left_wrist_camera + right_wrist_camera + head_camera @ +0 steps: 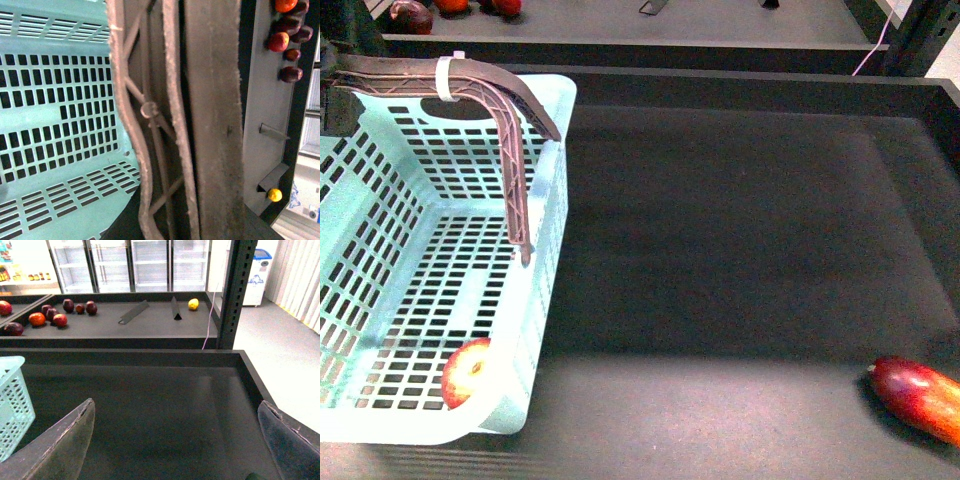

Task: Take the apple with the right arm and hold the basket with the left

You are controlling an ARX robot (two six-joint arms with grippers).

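The pale green slotted basket [430,250] stands at the table's left. Its brown lattice handle [510,110] is raised. The apple [467,372], red with a yellow blush, lies inside the basket at its near right corner. In the left wrist view my left gripper [175,165] is shut on the basket's handle [150,110], one broad grey finger [215,125] pressed along it. In the right wrist view my right gripper [175,450] is open above bare dark table, nothing between its fingers [60,450]. Only the basket's edge [12,405] shows there; the apple does not.
An elongated dark red fruit [920,395] lies at the front right. The table has a raised dark rim [770,90]. Behind it is a shelf with several red fruits [50,315] and a yellow one [193,304], beside a dark post [235,295].
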